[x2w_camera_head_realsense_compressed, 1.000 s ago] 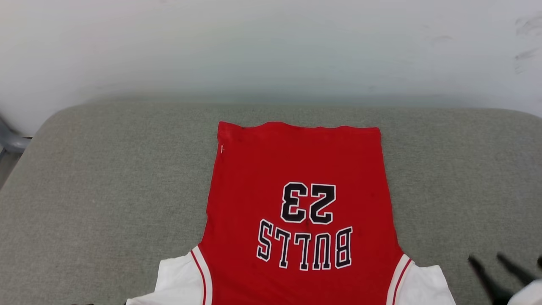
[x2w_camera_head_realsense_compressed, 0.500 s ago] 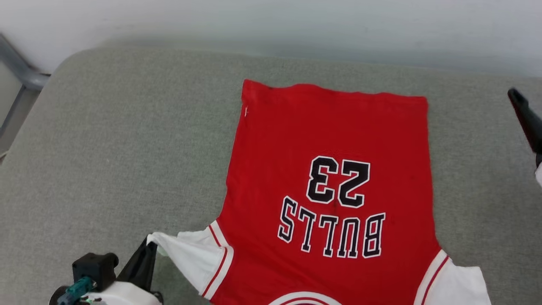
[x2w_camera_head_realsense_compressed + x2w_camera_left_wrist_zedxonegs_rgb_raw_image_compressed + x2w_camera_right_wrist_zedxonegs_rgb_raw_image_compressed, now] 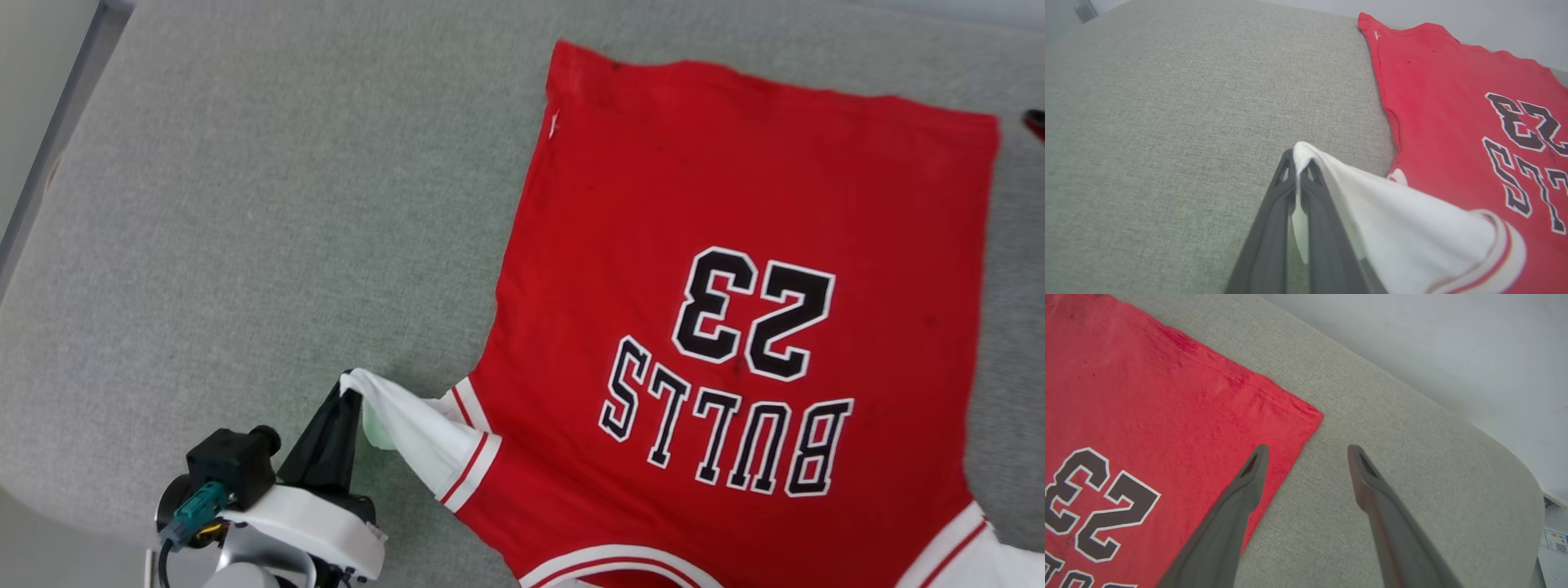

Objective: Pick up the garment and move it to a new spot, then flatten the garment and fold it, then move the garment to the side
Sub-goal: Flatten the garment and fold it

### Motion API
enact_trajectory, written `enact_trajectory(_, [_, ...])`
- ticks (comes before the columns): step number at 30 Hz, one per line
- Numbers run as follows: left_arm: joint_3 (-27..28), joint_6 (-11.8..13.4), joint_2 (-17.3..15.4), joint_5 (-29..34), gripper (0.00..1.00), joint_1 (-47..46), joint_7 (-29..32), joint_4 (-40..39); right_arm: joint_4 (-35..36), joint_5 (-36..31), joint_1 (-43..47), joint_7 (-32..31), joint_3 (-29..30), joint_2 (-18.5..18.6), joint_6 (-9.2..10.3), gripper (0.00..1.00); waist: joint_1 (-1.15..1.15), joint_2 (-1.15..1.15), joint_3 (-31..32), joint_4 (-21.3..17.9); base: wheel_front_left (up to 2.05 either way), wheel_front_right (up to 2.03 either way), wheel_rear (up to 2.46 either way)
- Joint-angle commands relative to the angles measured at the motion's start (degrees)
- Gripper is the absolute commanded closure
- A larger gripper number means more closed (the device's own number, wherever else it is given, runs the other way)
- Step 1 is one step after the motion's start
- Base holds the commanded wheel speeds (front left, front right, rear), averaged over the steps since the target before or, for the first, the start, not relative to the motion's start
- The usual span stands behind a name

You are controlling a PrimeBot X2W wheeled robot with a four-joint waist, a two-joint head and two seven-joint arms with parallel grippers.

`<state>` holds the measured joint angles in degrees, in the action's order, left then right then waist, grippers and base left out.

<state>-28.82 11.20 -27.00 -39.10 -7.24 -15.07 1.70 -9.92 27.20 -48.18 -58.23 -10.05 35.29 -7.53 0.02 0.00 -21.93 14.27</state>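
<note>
Clamping the white sleeve (image 3: 416, 433) at seven o'clock, the left gripper (image 3: 1299, 159) holds the garment (image 3: 735, 180), spread on the grey cushion (image 3: 245, 204); the right gripper (image 3: 1308, 451) stands apart at two o'clock. One-sided pulling could wrinkle it.

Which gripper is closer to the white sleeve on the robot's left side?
Left. The left gripper is shut on the white sleeve; the right gripper hangs open over the far hem corner of the shirt.

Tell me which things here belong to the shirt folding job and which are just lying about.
Job: garment; left claw, shut on its white sleeve; right claw, open by the hem corner.
Lying about: grey cushion underneath; white wall; metal bar at the edge.
</note>
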Motion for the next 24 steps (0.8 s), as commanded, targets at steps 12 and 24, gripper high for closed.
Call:
enact_trajectory(12, [4.0,-6.0,7.6,6.0,1.0,-4.3,-0.1,3.0,-8.1,-1.9,-8.4,-11.3,-4.2,2.3,0.08,0.0,-0.02,0.0,-10.0,5.7,0.0,0.0,0.0])
enact_trajectory(24, [7.5,-9.6,11.5,9.8,1.0,-5.0,-0.1,5.2,-11.0,-0.6,-2.5,-11.5,-7.7,0.9,0.05,0.54,-0.02,0.0,-12.8,6.2,0.0,0.0,0.0])
